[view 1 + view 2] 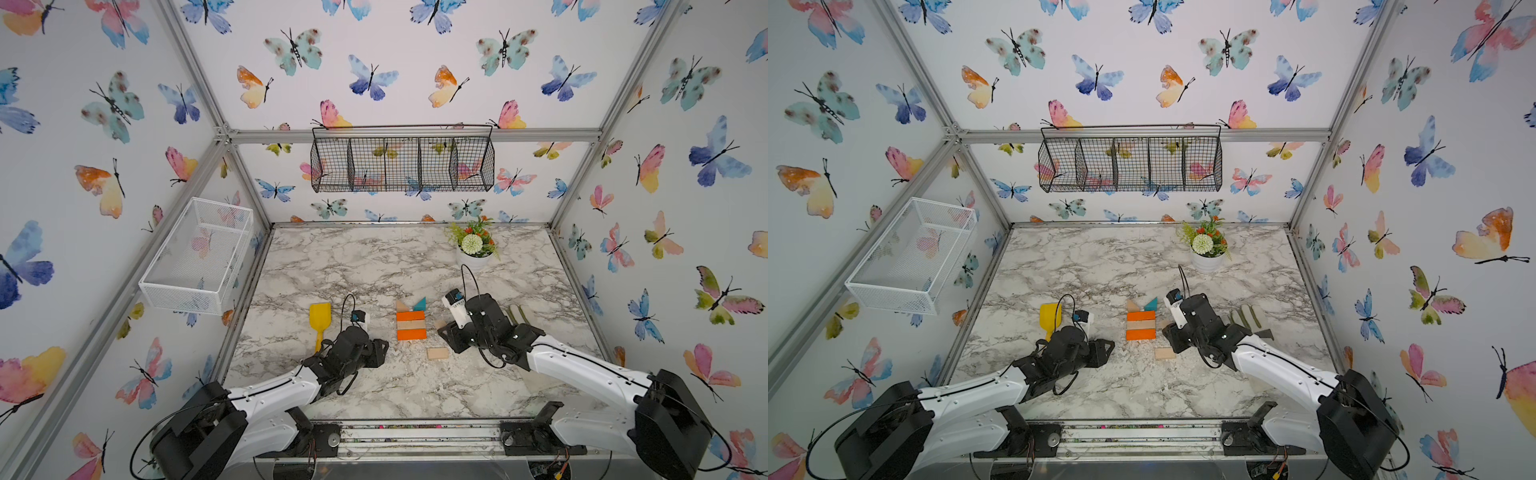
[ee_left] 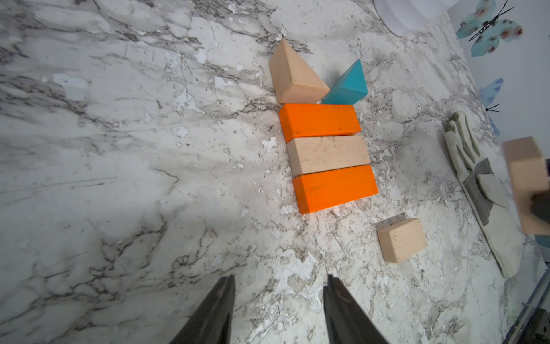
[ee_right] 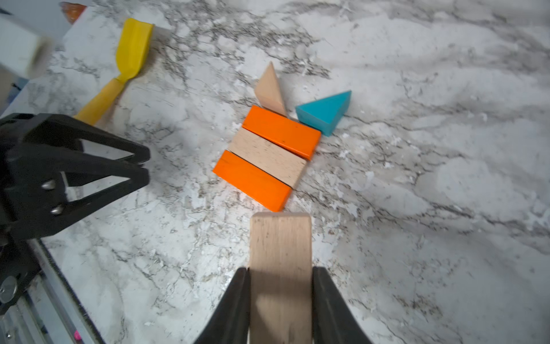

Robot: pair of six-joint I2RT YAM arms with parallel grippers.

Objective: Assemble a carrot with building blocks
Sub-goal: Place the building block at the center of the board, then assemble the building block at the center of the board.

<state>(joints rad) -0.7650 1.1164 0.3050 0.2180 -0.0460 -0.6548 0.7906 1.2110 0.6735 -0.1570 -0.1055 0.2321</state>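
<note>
The right tool [image 3: 279,269] is clamped on a tan block [image 3: 279,238], just right of the carrot [image 1: 411,324]. The carrot lies mid-surface [image 1: 374,266]: three bars, with two triangles at its far end. The left tool [image 2: 279,278] stands half open and empty. A loose block [image 1: 437,353] lies near-right of the carrot.

The carrot [image 1: 411,322] lies between the shovel [image 1: 319,318] (at its left) and the glove [image 1: 1252,316], a loose block [image 1: 437,353] just before it.
</note>
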